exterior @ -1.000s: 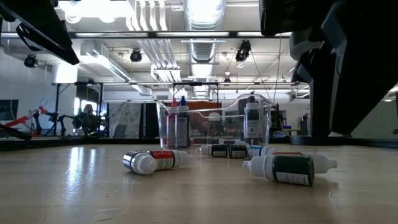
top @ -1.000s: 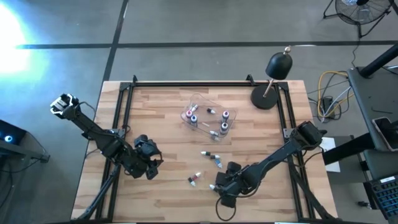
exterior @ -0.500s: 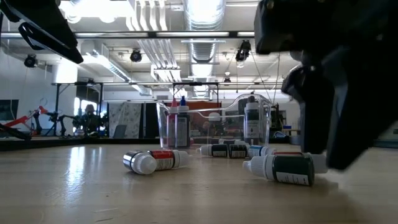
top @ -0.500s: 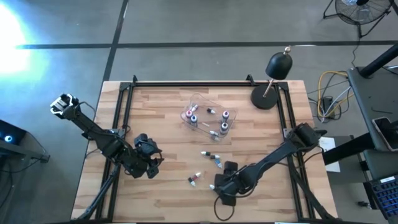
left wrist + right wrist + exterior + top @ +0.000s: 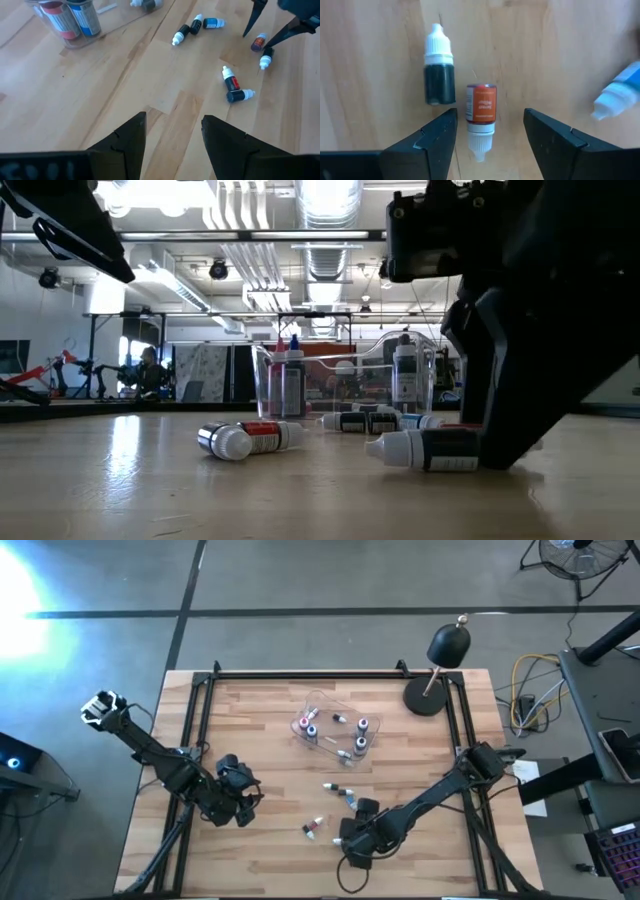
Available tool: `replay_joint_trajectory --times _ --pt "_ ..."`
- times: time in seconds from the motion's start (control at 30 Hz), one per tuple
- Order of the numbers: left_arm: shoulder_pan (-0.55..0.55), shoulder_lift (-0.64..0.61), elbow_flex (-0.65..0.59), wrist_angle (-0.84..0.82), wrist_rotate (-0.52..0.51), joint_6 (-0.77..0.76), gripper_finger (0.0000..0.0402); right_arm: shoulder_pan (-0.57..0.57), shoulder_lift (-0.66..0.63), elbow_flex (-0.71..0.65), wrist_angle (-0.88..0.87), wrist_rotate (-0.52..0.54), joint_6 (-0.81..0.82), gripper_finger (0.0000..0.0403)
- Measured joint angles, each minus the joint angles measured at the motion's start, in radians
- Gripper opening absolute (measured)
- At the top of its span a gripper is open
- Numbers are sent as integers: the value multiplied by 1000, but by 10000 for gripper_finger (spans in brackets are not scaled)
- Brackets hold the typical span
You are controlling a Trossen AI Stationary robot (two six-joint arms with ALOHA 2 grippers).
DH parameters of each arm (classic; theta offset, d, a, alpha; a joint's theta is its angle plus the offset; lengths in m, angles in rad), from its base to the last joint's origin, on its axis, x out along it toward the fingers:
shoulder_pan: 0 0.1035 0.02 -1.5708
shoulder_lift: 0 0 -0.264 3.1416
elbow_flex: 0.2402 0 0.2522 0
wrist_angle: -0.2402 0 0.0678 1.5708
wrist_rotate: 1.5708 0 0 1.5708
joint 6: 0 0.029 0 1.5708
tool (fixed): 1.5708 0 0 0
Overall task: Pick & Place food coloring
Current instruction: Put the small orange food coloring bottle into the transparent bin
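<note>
Several food coloring bottles stand upright in a clear tray [image 5: 335, 730]. Others lie loose on the wood: a group of three, a pair [image 5: 314, 828], and two under my right gripper [image 5: 346, 838]. That gripper points steeply down, open, low over the table. Its fingers stand on either side of an orange-labelled, white-capped bottle [image 5: 481, 111] without touching it. A dark bottle with a white cap [image 5: 439, 75] lies just beyond one finger [image 5: 440, 135]. My left gripper [image 5: 173, 130] hangs open above the table's near left part [image 5: 236, 796], with nothing between its fingers.
A black desk lamp [image 5: 440, 665] stands at the far right corner. A blue-labelled bottle [image 5: 620, 95] lies off to one side of my right gripper. A black frame [image 5: 300, 673] runs along the table's edges. Loose bottles lie between the two arms.
My right gripper has come down toward the table over the two bottles near the front edge, drifting slightly toward the table's left. The dark white-capped bottle beside it has slid a little toward the table's left. My left arm has kept still.
</note>
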Motion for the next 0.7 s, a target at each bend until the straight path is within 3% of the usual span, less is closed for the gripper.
replay_joint_trajectory --times 0.37,0.7 --pt "1 0 0 -4 -3 12 165 -28 17 6 1 -47 29 209" --pt "1 0 0 -12 -9 24 165 -61 17 10 -14 -66 101 97"
